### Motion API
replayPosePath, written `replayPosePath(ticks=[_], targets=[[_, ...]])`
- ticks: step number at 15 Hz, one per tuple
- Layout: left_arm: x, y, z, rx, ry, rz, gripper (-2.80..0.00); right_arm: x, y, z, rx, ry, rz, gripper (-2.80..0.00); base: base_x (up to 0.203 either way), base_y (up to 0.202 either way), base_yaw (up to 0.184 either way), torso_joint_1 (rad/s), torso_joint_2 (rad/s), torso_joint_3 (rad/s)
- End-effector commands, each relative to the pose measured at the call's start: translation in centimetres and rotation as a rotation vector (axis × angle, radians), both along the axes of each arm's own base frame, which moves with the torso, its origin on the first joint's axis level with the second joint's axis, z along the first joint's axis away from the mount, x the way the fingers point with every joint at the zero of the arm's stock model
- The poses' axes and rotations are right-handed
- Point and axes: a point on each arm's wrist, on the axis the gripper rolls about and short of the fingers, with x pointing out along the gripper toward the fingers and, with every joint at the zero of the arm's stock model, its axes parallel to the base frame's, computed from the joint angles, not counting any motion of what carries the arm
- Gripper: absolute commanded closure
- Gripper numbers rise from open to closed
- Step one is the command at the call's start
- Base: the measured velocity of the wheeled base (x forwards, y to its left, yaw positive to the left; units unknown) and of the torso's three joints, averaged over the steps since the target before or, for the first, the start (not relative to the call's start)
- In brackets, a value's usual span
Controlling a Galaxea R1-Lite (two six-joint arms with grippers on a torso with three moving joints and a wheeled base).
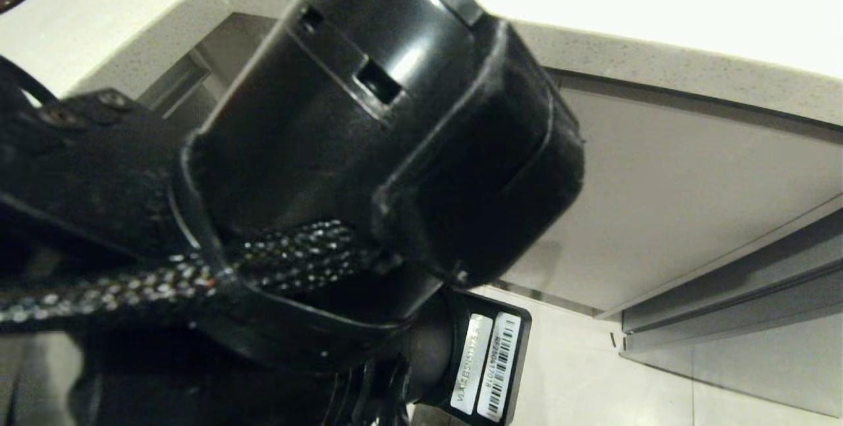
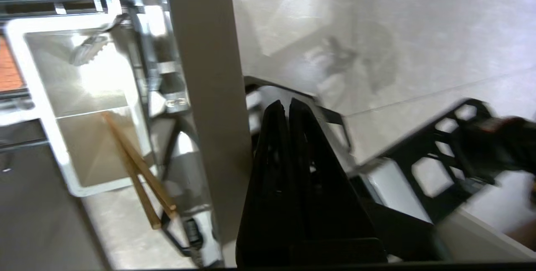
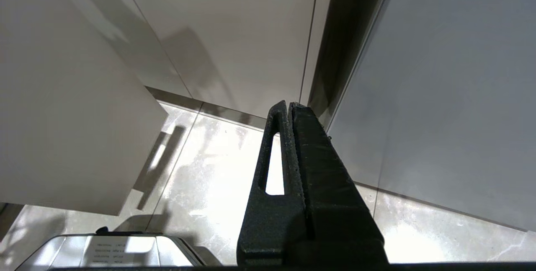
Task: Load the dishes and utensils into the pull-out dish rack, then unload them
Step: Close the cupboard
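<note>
A: Pale tiled floor [image 2: 377,32] fills the background of both wrist views; a white stone surface [image 1: 658,44] runs across the top of the head view, with a grey cabinet front [image 1: 691,182] below it.

B: Left end effector [image 2: 289,104]?

A: Fingers pressed together, nothing between them. Tips point down toward the floor, on the outer side of the pale grey drawer front [image 2: 209,95], which shows edge-on just beside them.

B: And on the other side of that front?

A: The pull-out dish rack [image 2: 155,65], chrome wire, stands drawn out. Its white plastic caddy [image 2: 42,107] sits inside, open side toward the camera. The chopsticks [image 2: 138,170], a light wooden pair lying side by side, lean out of the caddy, their free ends sticking past its rim. Picture is smeared there; plate, bowl and fork cannot be made out.

B: Anything else near the left end effector?

A: Black openwork frame [image 2: 444,162] of the robot's own body, off to one side, above the floor.

B: Head view?

A: Mostly blocked by the left arm [image 1: 369,169], a big black housing close to the lens, with a braided cable [image 1: 197,274] under it and a barcode label [image 1: 487,367] lower down.

B: Right end effector [image 3: 289,105]?

A: Fingers shut together, empty, hanging low over the floor beside grey cabinet panels [image 3: 439,95], well apart from the rack.
</note>
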Motion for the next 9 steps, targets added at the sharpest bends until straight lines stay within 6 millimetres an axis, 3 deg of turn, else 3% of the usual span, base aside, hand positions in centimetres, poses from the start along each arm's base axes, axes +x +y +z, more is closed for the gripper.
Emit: replayPosePath(ticks=[1,9], targets=[[0.1,0.2,-0.2,0.041,-0.034,0.045,0.0,0.2,0.0,-0.7,0.0,0.026,0.0,0.0,0.0,0.0,0.0,0.0,0.0,0.0],[0.8,2.5,-0.5,0.249,-0.186,0.224,0.0,0.2,0.0,-0.7,0.0,0.026,0.0,0.0,0.0,0.0,0.0,0.0,0.0,0.0]])
